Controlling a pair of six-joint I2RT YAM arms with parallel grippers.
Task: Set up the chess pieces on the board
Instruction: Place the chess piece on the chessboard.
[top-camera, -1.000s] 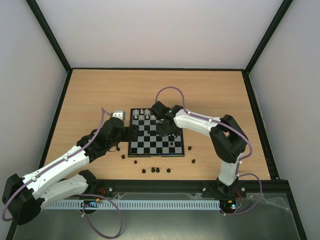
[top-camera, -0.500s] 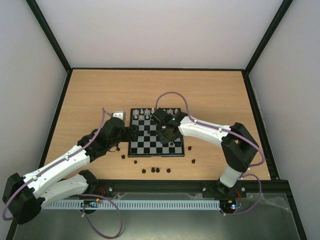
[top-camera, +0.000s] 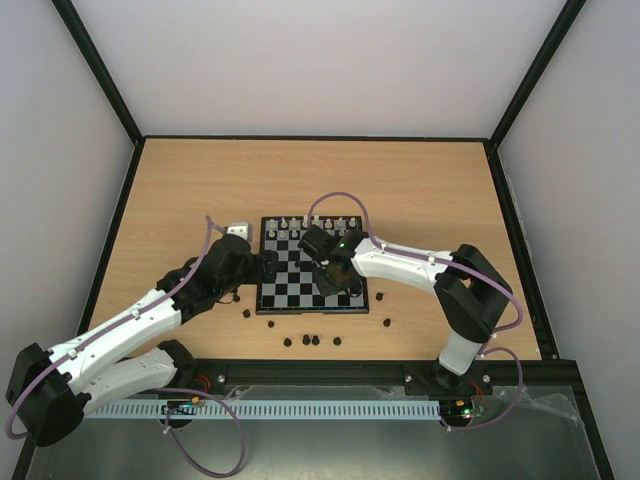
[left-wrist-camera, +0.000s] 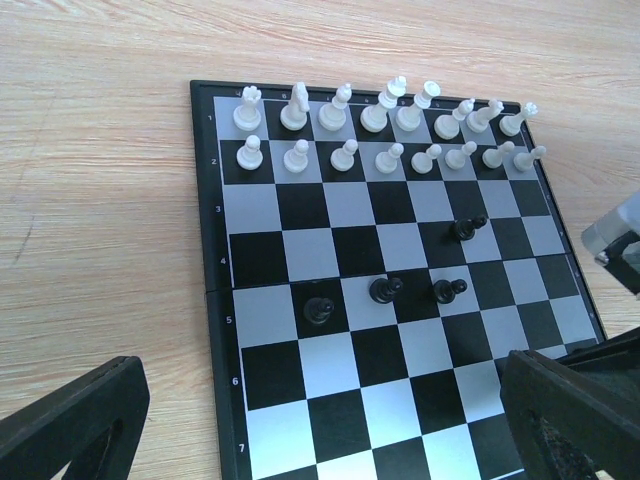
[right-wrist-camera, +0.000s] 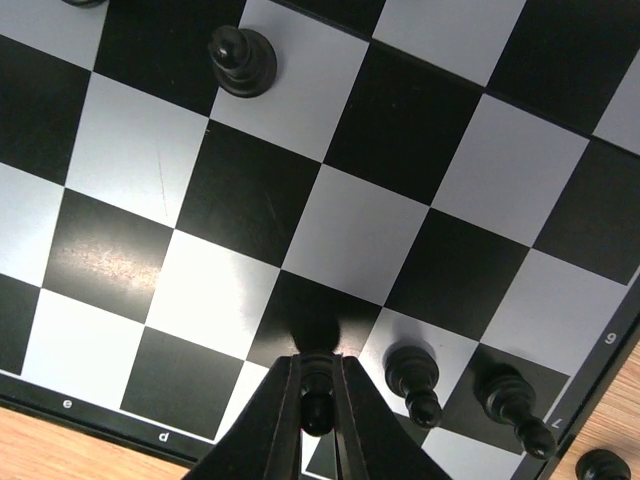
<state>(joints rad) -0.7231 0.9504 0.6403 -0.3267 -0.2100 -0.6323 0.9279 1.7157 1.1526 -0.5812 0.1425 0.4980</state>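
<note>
Our right tool (right-wrist-camera: 318, 372) is clamped on a black piece (right-wrist-camera: 318, 405) over the board (right-wrist-camera: 360, 230) near its edge; our left tool (left-wrist-camera: 320, 420) stands apart. The piece looks light, slick and tippy, so we judge a grip high on its neck is best.

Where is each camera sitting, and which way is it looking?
Top external: high above and behind the arms, looking down at the table and the board; the left arm and right arm both show.
Left wrist: beside the board, looking across it toward the white pieces; the left fingers, open, fill the bottom corners.
Right wrist: close over the board, looking down; the right fingers pinch a black piece.
Shared: all three views see the board.
</note>
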